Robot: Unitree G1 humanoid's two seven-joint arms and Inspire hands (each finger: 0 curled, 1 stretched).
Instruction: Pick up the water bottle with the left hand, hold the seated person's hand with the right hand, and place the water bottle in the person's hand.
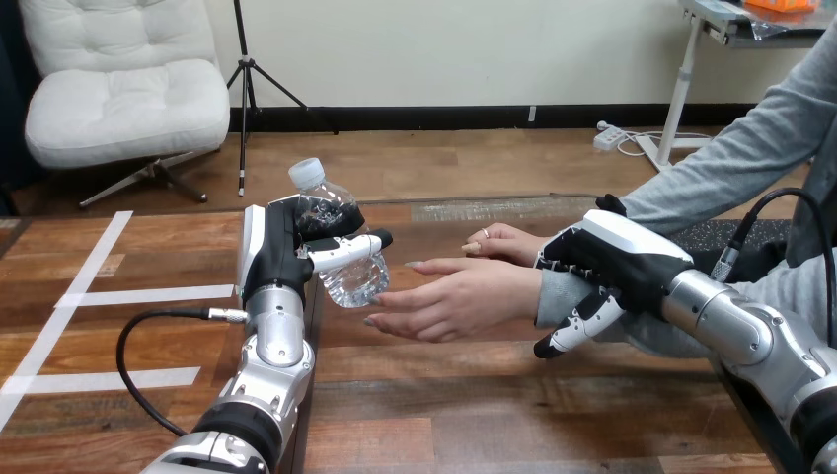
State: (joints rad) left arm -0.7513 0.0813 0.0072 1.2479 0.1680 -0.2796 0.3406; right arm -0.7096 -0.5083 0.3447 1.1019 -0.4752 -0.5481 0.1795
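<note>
A clear water bottle (336, 232) with a white cap is tilted and held above the table by my left hand (286, 242), whose fingers and thumb curl round it. Its base almost touches the fingertips of the person's nearer hand (459, 296), which reaches leftward, open. My right hand (602, 262) wraps that arm at the grey-sleeved wrist (553, 294), fingers over the top and thumb underneath. A second hand of the person (503, 242) lies just behind the first.
The wooden table (474, 415) carries white tape lines (148, 294) at its left. A dark mat (711, 237) lies at the right under the person's arms. A black cable (148, 365) loops beside my left forearm.
</note>
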